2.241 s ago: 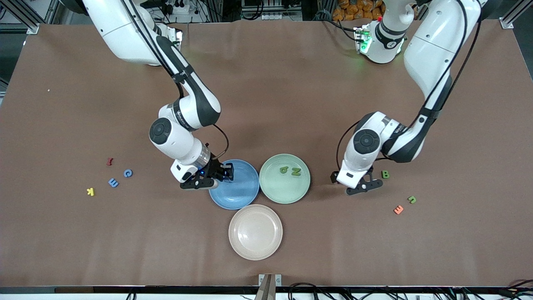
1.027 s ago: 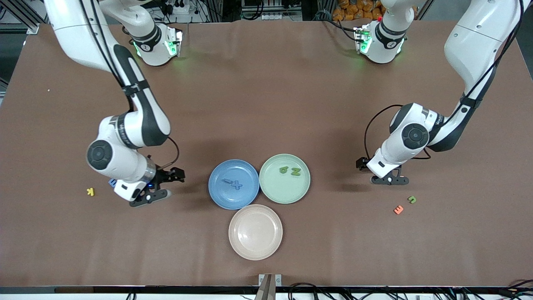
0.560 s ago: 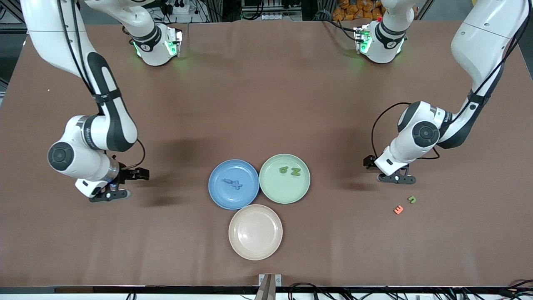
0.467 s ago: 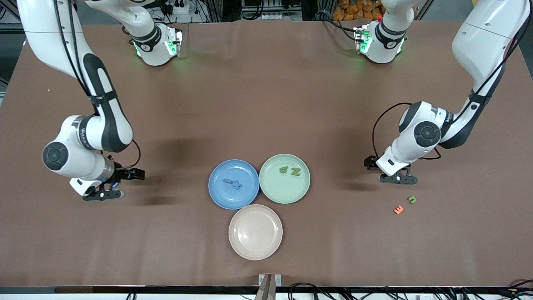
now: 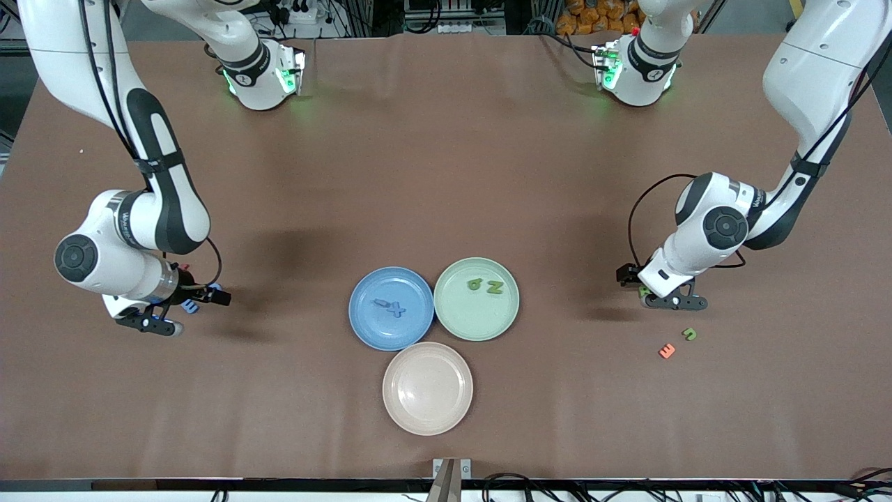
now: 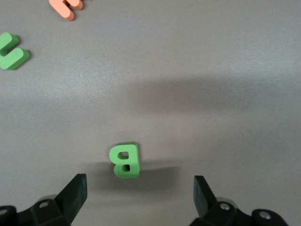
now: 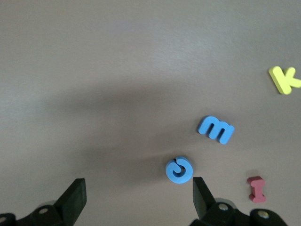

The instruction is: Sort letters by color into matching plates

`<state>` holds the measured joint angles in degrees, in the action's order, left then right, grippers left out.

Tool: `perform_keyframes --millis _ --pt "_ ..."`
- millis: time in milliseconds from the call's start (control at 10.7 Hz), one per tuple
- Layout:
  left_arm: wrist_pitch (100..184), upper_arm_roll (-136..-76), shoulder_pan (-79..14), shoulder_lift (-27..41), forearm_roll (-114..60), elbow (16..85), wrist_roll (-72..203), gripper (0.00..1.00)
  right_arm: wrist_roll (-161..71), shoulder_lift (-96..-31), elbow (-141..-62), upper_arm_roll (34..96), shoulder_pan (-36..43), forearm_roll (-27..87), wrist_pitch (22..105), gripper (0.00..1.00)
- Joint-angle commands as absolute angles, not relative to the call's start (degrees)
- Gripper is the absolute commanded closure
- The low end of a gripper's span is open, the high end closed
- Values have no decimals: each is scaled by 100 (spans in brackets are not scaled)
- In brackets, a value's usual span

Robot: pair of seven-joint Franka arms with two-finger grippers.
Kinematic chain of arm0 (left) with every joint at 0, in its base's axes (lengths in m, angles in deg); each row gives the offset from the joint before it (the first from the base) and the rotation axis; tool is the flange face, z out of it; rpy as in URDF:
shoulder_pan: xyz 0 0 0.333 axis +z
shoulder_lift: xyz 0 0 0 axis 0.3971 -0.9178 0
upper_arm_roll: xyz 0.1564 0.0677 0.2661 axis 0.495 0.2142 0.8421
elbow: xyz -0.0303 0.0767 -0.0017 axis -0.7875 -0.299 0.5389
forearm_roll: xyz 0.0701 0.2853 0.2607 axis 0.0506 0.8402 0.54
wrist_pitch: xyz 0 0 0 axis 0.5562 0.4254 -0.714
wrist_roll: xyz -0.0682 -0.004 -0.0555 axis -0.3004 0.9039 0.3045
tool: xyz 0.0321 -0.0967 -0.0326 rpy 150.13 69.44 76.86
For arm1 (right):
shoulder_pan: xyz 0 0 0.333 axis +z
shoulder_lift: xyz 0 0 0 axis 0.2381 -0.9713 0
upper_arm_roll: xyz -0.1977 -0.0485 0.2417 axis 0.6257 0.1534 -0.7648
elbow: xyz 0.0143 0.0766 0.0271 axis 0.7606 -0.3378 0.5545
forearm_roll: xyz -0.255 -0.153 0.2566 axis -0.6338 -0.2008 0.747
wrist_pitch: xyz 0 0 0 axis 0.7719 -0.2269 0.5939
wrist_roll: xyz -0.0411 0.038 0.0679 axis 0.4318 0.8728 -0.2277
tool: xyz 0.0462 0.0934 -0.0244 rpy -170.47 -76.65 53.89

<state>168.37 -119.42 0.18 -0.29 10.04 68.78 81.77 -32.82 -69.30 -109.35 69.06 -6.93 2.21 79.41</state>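
Three plates sit mid-table: blue (image 5: 411, 325), pale green (image 5: 474, 318) and beige (image 5: 427, 388). Two blue letters (image 5: 389, 306) lie in the blue plate. Two green letters (image 5: 486, 285) lie in the green one. My left gripper (image 5: 652, 289) hangs open low over a green B (image 6: 124, 160); the B lies just ahead of its open jaws (image 6: 139, 190). A green J (image 6: 11, 52) and an orange E (image 6: 66, 5) lie nearby. My right gripper (image 5: 181, 310) is open above a blue C (image 7: 179, 169) and a blue m (image 7: 215, 129).
A yellow K (image 7: 284, 79) and a red I (image 7: 256, 189) lie close to the blue letters at the right arm's end. The green J (image 5: 689, 334) and orange E (image 5: 667, 351) sit nearer the front camera than the left gripper.
My right arm has swung from the blue plate toward its own end of the table, over the blue letters. My left gripper has drifted slightly toward its end, over the green B.
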Motion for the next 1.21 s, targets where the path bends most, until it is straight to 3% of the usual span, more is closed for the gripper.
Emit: perform_keyframes --millis 0,654,747,840,1120 --pt "16934 -11927 139 -137 1194 6843 8251 0 -2999 -6805 -11446 6836 -928 131 8480 0" --pt "17119 -11848 104 -340 1589 6826 8506 0 -2990 -7209 -11676 6827 -1017 166 9308 0" --pt "17119 -11848 104 -340 1668 6826 8506 9 -2990 -7210 -11702 6827 -1017 166 9317 2" --pt "17119 -11848 112 -331 1668 6826 8515 99 -2990 -7210 -11720 6827 -1017 166 9317 10" --pt "17119 -11848 86 -331 1677 6808 8594 100 -3008 -7157 -11860 6818 -1017 166 9335 21"
